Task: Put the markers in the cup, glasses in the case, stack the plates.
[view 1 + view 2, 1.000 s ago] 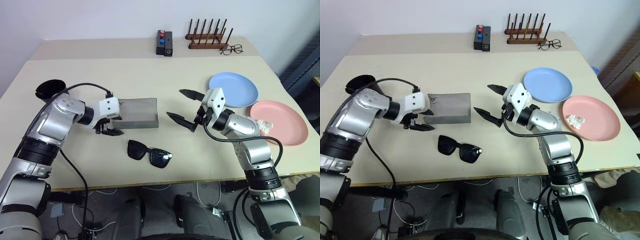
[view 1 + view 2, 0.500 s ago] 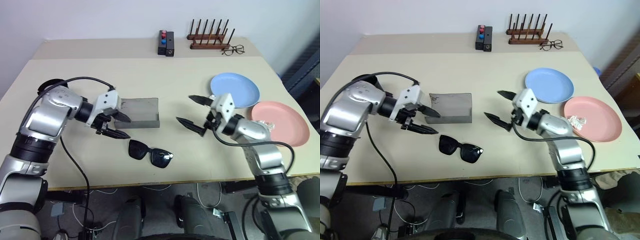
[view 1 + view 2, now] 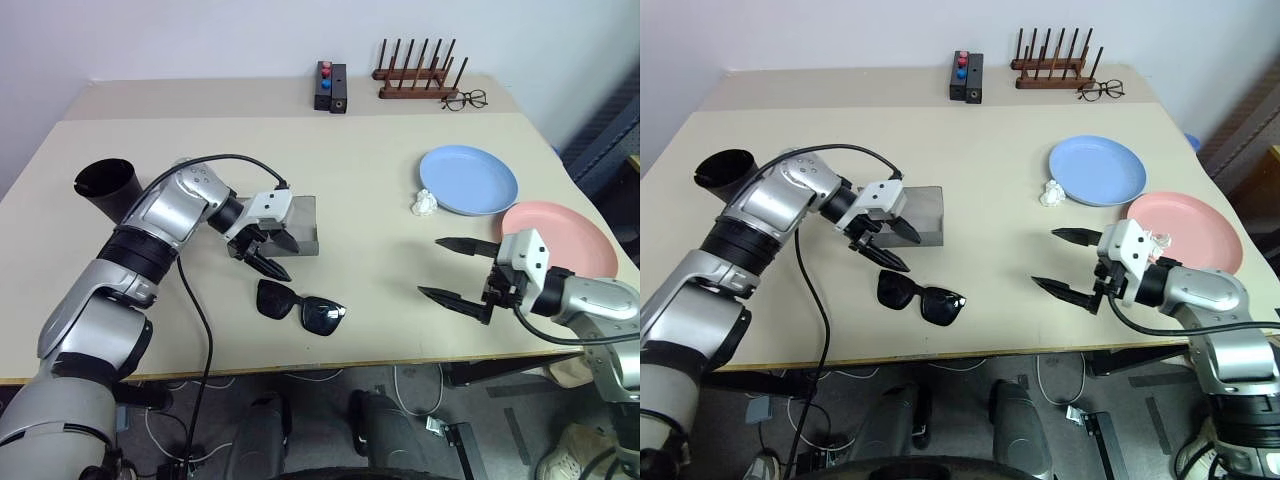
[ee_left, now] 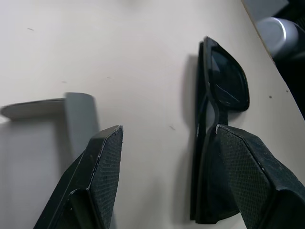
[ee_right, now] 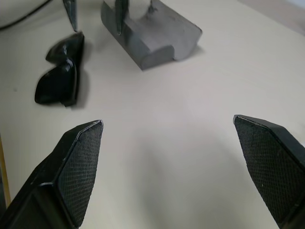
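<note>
Black sunglasses (image 3: 300, 308) lie folded shut on the table near the front edge. Just behind them sits the grey case (image 3: 305, 222). My left gripper (image 3: 268, 252) hangs open and empty between the case and the glasses' left lens, pointing down; in the left wrist view the glasses (image 4: 221, 90) lie by one finger (image 4: 252, 176). My right gripper (image 3: 431, 267) stands open and empty near the front right, close to the pink plate (image 3: 565, 225). The blue plate (image 3: 468, 180) lies behind it. The black cup (image 3: 103, 187) stands at far left. The markers are out of view.
A white crumpled lump (image 3: 426, 203) lies beside the blue plate. At the back stand a black box with red and blue knobs (image 3: 330, 87), a wooden peg rack (image 3: 415, 75) and thin-rimmed spectacles (image 3: 462, 99). Open tabletop stretches between the case and the plates.
My left gripper swung right and tipped downward, from the case's left end to just above the sunglasses. My right gripper drew back rightward from mid-table toward the pink plate, uncovering the white lump.
</note>
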You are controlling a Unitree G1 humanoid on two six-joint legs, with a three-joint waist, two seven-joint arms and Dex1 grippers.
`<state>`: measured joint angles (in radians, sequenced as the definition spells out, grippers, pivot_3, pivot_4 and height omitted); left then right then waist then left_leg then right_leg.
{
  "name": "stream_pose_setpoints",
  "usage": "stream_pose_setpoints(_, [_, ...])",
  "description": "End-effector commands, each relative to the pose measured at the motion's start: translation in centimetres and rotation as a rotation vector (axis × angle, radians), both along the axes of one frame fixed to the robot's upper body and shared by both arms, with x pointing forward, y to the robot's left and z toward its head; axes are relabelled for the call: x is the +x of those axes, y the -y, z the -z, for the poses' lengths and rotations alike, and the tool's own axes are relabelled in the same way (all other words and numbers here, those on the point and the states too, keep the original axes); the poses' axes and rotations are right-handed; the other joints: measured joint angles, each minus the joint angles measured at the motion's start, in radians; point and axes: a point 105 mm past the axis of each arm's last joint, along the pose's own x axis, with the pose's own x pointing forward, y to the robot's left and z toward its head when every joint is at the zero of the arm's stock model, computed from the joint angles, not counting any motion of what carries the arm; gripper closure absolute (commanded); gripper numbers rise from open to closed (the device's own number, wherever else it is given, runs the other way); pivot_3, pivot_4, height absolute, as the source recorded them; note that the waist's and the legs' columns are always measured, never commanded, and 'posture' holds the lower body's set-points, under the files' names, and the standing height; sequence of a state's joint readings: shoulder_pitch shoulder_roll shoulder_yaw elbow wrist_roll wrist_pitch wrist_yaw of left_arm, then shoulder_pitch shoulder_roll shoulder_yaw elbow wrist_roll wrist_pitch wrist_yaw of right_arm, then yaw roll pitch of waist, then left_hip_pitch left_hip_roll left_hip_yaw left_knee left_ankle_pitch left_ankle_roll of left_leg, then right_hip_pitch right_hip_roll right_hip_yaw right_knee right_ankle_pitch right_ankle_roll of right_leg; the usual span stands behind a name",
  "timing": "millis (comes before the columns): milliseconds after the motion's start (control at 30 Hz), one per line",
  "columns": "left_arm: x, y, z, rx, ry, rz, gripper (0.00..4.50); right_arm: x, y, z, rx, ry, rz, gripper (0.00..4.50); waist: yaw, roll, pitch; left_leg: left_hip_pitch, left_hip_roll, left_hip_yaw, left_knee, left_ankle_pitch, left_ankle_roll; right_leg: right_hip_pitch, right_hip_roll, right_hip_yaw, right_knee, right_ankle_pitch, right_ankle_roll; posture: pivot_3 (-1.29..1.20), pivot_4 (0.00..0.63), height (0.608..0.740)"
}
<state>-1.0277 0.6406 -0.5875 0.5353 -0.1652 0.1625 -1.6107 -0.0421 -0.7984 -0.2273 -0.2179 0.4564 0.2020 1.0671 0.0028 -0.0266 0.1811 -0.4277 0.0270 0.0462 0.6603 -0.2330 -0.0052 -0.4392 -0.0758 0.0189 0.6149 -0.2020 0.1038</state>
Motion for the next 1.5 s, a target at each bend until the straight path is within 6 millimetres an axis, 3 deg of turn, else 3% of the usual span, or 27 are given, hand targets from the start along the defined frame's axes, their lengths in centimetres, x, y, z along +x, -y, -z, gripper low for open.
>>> stream_pose_setpoints(33, [-0.2, 0.6, -0.6, -0.003, 0.023, 0.053, 1.33, -0.4, -0.3, -1.8, 0.001, 0.07, -0.009, 0.0, 0.003, 0.0, 0.0, 0.0, 0.0, 0.0, 0.001, 0.0, 0.001, 0.0, 0.0, 0.0, 0.0, 0.0, 0.0, 0.0, 0.15, 0.74])
stream_pose_setpoints(933, [-2.0, 3.1, 2.0, 0.11, 0.0, 0.286, 1.33, -0.7, -1.7, -2.1, 0.031, 0.102, 0.006, 0.0, 0.011, 0.0, 0.0, -0.001, 0.0, 0.0, 0.004, -0.001, 0.002, 0.002, 0.0, 0.0, -0.001, 0.0, 0.0, 0.0, 0.15, 0.74])
stream_pose_setpoints(1033, [-2.0, 3.1, 2.3, 0.126, 0.004, 0.294, 2.16, -0.8, -1.6, -2.0, 0.033, 0.104, 0.018, 0.0, 0.01, 0.0, 0.0, -0.001, 0.0, 0.0, 0.004, -0.001, 0.002, 0.002, 0.0, 0.0, -0.001, 0.0, 0.0, 0.0, 0.15, 0.74])
stream_pose_setpoints(1200, [-2.1, 2.7, 2.7, 0.142, 0.011, 0.307, 4.49, -0.9, -1.5, -1.8, 0.034, 0.104, 0.03, 0.0, 0.013, 0.002, -0.001, 0.0, 0.0, 0.0, 0.004, -0.001, 0.002, 0.004, -0.001, 0.0, -0.002, 0.0, 0.0, 0.0, 0.15, 0.74])
stream_pose_setpoints(1500, [-2.3, 2.6, 1.6, 0.078, 0.048, 0.325, 4.49, -0.2, -1.2, -1.7, 0.033, 0.111, 0.042, 0.0, 0.01, 0.003, -0.002, 0.003, -0.001, -0.001, 0.007, -0.001, 0.002, 0.008, -0.002, 0.0, -0.002, -0.001, 0.0, 0.0, 0.15, 0.74])
